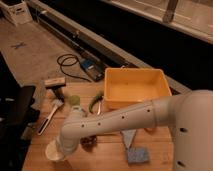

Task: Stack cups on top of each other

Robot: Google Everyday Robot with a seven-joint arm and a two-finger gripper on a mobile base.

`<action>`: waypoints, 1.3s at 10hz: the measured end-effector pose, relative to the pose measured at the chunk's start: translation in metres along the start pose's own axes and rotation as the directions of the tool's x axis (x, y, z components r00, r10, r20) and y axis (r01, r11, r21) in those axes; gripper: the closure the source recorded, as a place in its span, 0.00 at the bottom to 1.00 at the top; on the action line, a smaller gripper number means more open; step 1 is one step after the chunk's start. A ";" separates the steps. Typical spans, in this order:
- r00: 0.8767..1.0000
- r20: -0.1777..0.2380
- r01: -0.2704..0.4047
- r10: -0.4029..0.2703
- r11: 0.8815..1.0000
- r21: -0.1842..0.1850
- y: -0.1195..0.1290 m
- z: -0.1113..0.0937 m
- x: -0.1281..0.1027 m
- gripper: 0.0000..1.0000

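Butcher-block planks of a pale wooden bench (102,157) carry everything, with grey concrete floor beyond its far edge. My gripper (61,148) is down at the near left corner of the bench, at the end of my smooth white arm (115,121) with its row of small dark dots. It sits right at the cream-white cup (52,153), whose round rim shows just left of my wrist. The wrist hides the rest, so I cannot tell whether the gripper, now closed, holds that cup. The smaller translucent light green cup (75,100) stands upright just behind my arm, apart from the cream one. Beside it to the right lies a curved, glossy green thing (95,103). A white-handled brush (49,117) lies slanted to the left. A small dark, rough lump (89,143) shows under my arm. A blue, coarse-looking sponge (137,156) lies at the near edge. The large yellow tub (161,82), rectangular with rounded corners, fills the far right. A black cable (67,62) coils on the floor.
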 end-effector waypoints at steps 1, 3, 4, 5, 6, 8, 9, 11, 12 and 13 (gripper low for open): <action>1.000 -0.021 -0.006 0.006 1.000 0.005 -0.006 -0.010 0.007 1.00; 0.997 -0.066 -0.025 0.026 0.999 0.023 -0.019 -0.037 0.031 1.00; 0.996 -0.081 -0.033 0.036 0.999 0.035 -0.025 -0.050 0.041 1.00; 0.993 -0.102 -0.045 0.050 0.998 0.050 -0.030 -0.068 0.055 1.00; 0.990 -0.121 -0.059 0.067 0.996 0.065 -0.033 -0.085 0.070 1.00; 0.982 -0.164 -0.082 0.097 0.992 0.096 -0.041 -0.124 0.104 1.00; 0.979 -0.178 -0.081 0.099 0.991 0.104 -0.047 -0.135 0.117 1.00; 0.976 -0.189 -0.090 0.112 0.988 0.122 -0.055 -0.153 0.148 1.00; 0.975 -0.190 -0.094 0.117 0.988 0.125 -0.055 -0.156 0.154 1.00; 0.975 -0.190 -0.093 0.115 0.988 0.124 -0.055 -0.155 0.153 1.00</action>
